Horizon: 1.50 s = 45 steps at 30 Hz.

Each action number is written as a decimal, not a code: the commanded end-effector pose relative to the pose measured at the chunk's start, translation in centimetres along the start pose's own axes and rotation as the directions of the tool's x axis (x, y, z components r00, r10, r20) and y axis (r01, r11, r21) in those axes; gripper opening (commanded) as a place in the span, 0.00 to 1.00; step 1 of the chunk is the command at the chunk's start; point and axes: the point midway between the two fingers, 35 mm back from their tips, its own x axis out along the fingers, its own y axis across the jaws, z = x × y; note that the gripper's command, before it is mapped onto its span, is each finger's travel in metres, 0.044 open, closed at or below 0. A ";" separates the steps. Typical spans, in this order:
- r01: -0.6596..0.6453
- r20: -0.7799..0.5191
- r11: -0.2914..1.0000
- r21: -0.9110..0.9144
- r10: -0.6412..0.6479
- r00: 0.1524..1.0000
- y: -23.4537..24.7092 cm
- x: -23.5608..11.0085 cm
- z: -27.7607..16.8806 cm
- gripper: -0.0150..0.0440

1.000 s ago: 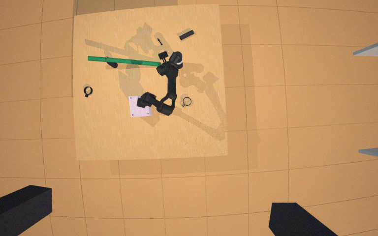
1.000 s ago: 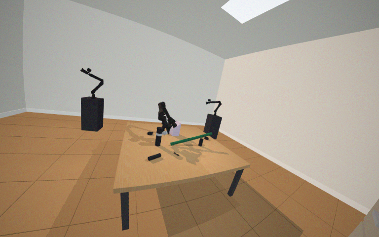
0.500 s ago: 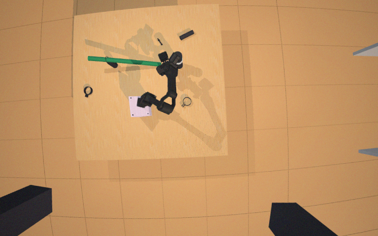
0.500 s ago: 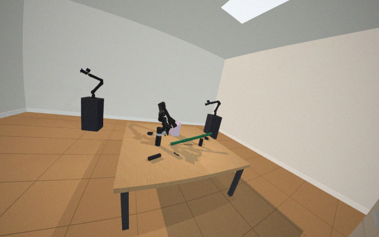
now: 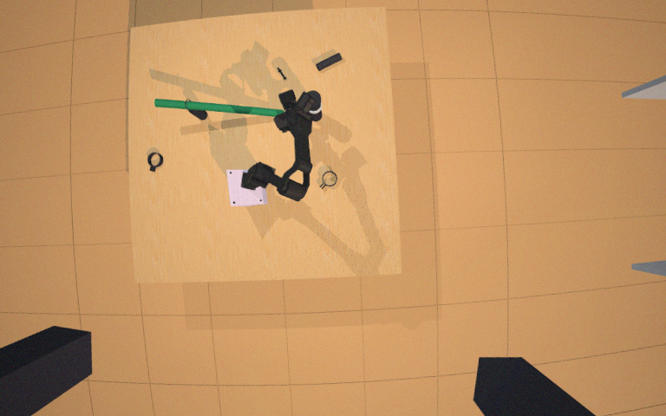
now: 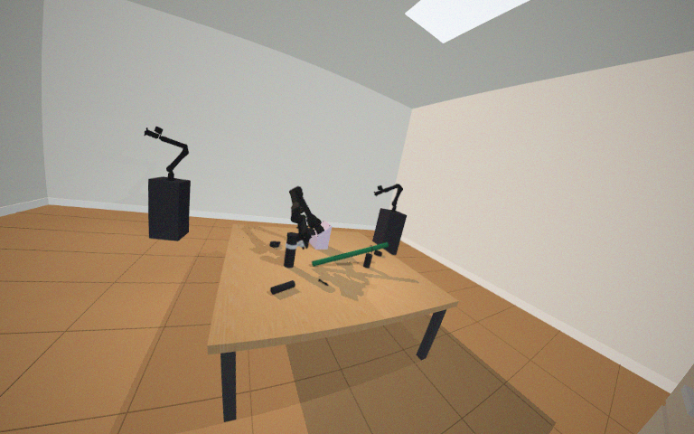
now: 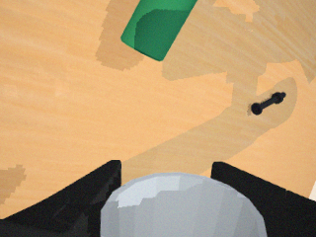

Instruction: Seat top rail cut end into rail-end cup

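The green rail (image 5: 216,107) (image 6: 348,254) (image 7: 173,0) lies slanted through the loop cap on the short black post (image 5: 198,113) (image 6: 367,259). Its cut end hangs free above the table, just short of the big post (image 5: 315,98) (image 6: 289,258). The pale grey rail-end cup (image 7: 185,213) sits on the light band (image 6: 290,246) high on the big post, its mouth towards the rail. My gripper (image 7: 166,172) (image 5: 296,112) is shut on this cup, one black finger on each side. A gap shows between cup and rail end in the wrist view.
A small black bolt (image 7: 268,103) (image 5: 280,72) lies on the table (image 5: 196,245) (image 6: 306,316). A loose black cylinder (image 5: 328,61) (image 6: 283,287), two rings (image 5: 154,160) (image 5: 329,178) and the arm's pale base plate (image 5: 238,196) are also there.
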 end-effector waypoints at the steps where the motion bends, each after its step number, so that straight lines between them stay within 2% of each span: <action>1: 0.006 -0.013 1.000 0.022 -0.005 1.000 -0.3 0.1 0.0 0.25; 45: 0.038 -0.188 0.944 0.329 0.025 0.982 -3.1 1.8 -0.7 0.25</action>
